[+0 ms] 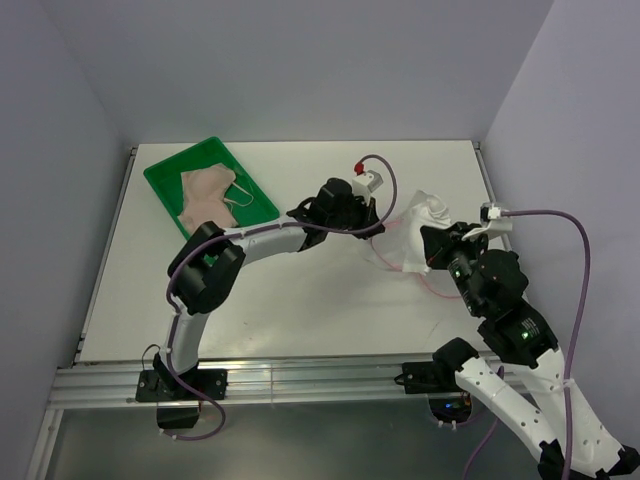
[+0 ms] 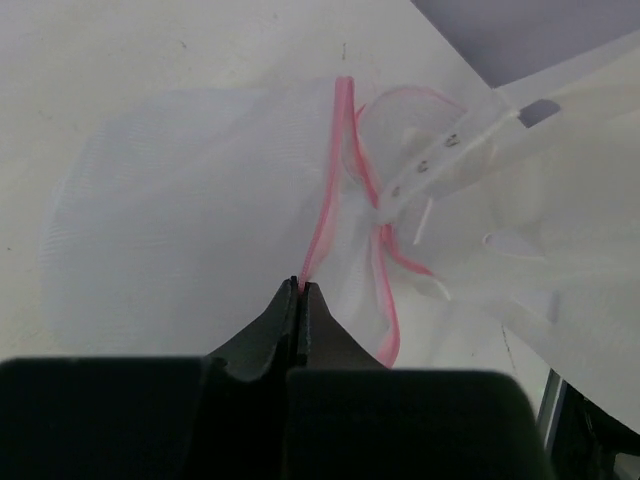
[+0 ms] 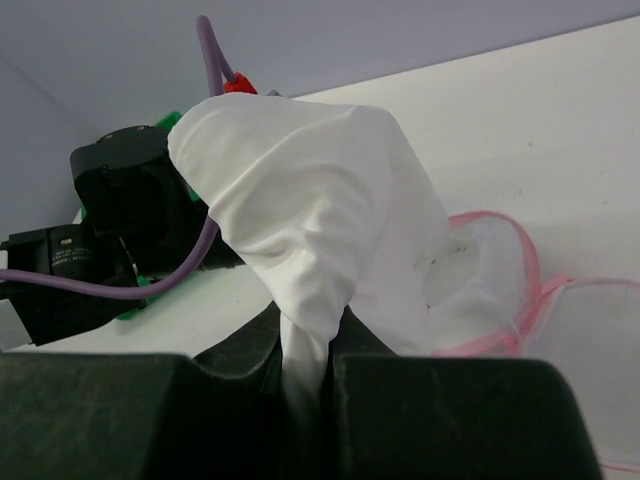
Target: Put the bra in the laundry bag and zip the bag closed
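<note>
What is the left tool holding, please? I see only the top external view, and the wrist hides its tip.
Observer: In the left wrist view, the left tool is shut on the pink edging of the laundry bag.
Operator: Thank you. And the other arm?
Observer: In the right wrist view, the right tool is shut on a bunched white fold of the bag.
Operator: Is anything inside the mesh?
Observer: Through the mesh near the left tool, only the white table shows.
</note>
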Tool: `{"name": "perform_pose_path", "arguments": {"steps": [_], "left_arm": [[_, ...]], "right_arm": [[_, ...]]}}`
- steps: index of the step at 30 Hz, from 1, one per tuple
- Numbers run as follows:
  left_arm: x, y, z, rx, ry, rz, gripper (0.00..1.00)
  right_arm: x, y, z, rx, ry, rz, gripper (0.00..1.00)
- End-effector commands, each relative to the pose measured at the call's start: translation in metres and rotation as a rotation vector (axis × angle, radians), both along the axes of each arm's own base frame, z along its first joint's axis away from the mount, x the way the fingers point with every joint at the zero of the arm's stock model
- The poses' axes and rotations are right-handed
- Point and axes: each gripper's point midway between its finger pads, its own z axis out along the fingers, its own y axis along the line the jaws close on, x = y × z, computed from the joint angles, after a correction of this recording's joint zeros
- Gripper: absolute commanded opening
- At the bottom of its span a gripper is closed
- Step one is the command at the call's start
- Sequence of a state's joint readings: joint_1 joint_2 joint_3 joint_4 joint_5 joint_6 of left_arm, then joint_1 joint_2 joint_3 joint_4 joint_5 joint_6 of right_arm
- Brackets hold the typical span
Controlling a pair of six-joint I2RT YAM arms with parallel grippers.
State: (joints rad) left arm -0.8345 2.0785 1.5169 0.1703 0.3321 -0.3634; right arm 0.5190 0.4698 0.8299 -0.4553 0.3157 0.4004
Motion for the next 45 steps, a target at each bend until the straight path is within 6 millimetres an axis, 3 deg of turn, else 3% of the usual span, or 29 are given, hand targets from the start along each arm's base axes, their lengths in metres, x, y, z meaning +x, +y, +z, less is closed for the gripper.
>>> {"name": "perform_pose_path", "arguments": {"steps": [1, 8, 13, 19, 27, 32, 38, 45], "left_arm": [[-0.006, -0.007, 0.047, -0.167, -0.001, 0.011, 0.00], [-0.023, 0.007, 0.067, -0.332, 0.087, 0.044, 0.00], [-0.019, 0.022, 0.075, -0.415, 0.141, 0.115, 0.00], [-0.009, 0.029, 0.065, -0.440, 0.211, 0.169, 0.00], [-0.011, 0.027, 0.057, -0.438, 0.221, 0.154, 0.00], [-0.009, 0.027, 0.065, -0.446, 0.209, 0.152, 0.00], [-0.004, 0.027, 0.061, -0.442, 0.219, 0.161, 0.00], [0.001, 0.029, 0.060, -0.437, 0.213, 0.178, 0.00]], "right_arm": [[0.007, 0.007, 0.001, 0.013, -0.018, 0.014, 0.00], [0.023, 0.019, -0.026, 0.018, 0.011, 0.034, 0.00], [0.033, 0.021, -0.041, 0.035, 0.031, 0.015, 0.00], [0.022, 0.027, -0.025, 0.077, -0.035, 0.081, 0.00], [-0.008, 0.012, 0.044, 0.119, -0.248, 0.096, 0.00], [-0.014, 0.019, 0.038, 0.099, -0.205, 0.150, 0.00], [-0.025, 0.018, 0.028, 0.107, -0.188, 0.171, 0.00], [-0.024, 0.021, 0.011, 0.102, -0.140, 0.180, 0.00]]}}
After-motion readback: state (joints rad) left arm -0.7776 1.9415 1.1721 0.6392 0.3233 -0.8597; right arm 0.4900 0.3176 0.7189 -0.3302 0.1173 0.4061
